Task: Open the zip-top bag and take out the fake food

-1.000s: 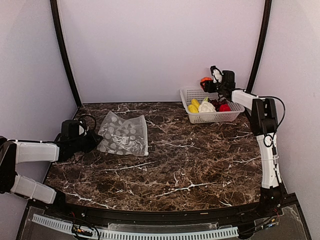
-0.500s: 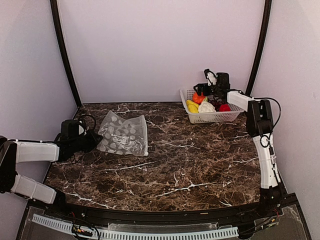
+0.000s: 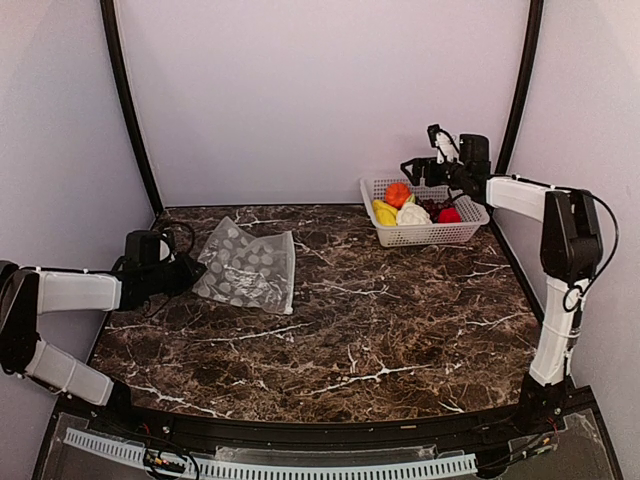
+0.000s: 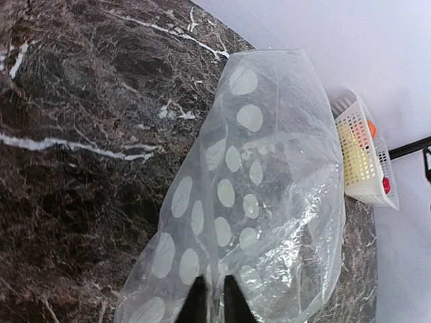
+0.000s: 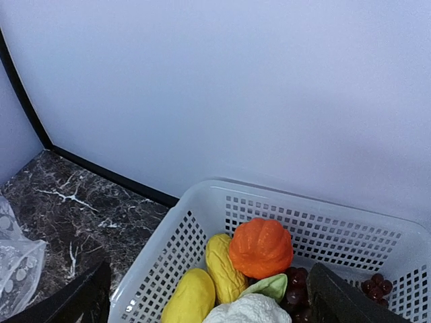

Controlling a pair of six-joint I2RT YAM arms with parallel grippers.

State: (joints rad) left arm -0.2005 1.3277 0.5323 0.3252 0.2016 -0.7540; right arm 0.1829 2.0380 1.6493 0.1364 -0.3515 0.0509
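The clear zip-top bag [image 3: 250, 268] with pale dots lies flat at the left of the table, and nothing shows inside it. My left gripper [image 3: 188, 273] is starting to open at its near edge, seen in the left wrist view [image 4: 214, 304] with the bag [image 4: 262, 195] spread ahead. The fake food lies in the white lattice basket [image 3: 430, 238]: an orange piece [image 3: 397, 194], yellow pieces [image 3: 385, 212], cauliflower [image 3: 413, 214], grapes and a red piece [image 3: 449, 215]. My right gripper [image 3: 418, 170] hangs open and empty above the basket's back rim. The right wrist view [image 5: 209, 286] shows the orange piece [image 5: 260, 247] between its spread fingers.
The basket [image 5: 168, 262] stands at the back right against the wall. Black frame posts [image 3: 128, 110] rise at both back corners. The dark marble table [image 3: 380, 320] stretches between the bag and the basket.
My right gripper brought the orange piece down over the basket, let it go there, and drew back up to the right. My left gripper started to open at the bag.
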